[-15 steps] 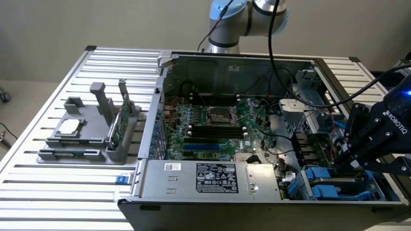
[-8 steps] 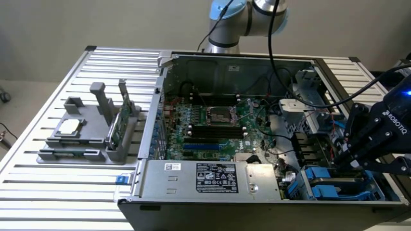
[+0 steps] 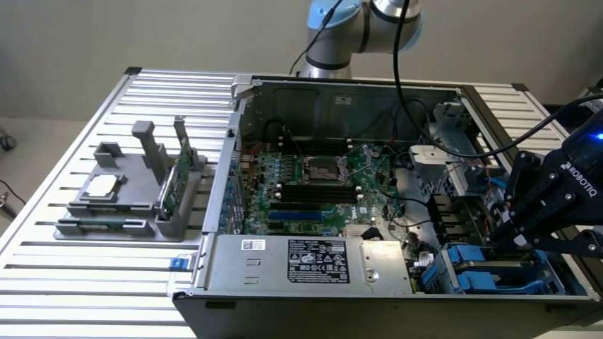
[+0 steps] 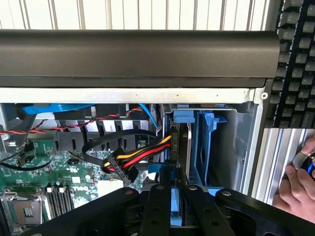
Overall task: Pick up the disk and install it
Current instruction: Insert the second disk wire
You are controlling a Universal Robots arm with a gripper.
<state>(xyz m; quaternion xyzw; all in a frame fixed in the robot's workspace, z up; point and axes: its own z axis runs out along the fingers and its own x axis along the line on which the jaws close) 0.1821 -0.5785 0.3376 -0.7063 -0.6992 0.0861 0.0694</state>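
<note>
The disk [image 4: 187, 147] stands on edge in the wrist view, a thin silver-grey plate with a blue rail and end tab. It sits in a slot of the blue drive bay [image 4: 209, 147] at the corner of the open computer case [image 3: 282, 311]. My gripper [image 4: 178, 199] is shut on the disk's near end, one black finger on each side of it. In the exterior view my gripper [image 3: 516, 240] reaches down into the case's near corner at the exterior view's right, above blue carriers [image 3: 476, 277]. Its fingertips are hidden there.
Red, yellow and black power cables [image 4: 140, 157] lie beside the bay. A grey tray [image 3: 123, 205] at the exterior view's left holds a square silver chip [image 3: 102, 186] and an upright green card [image 3: 176, 180]. A hand [image 4: 295, 189] and a keyboard [image 4: 295, 59] lie outside the case.
</note>
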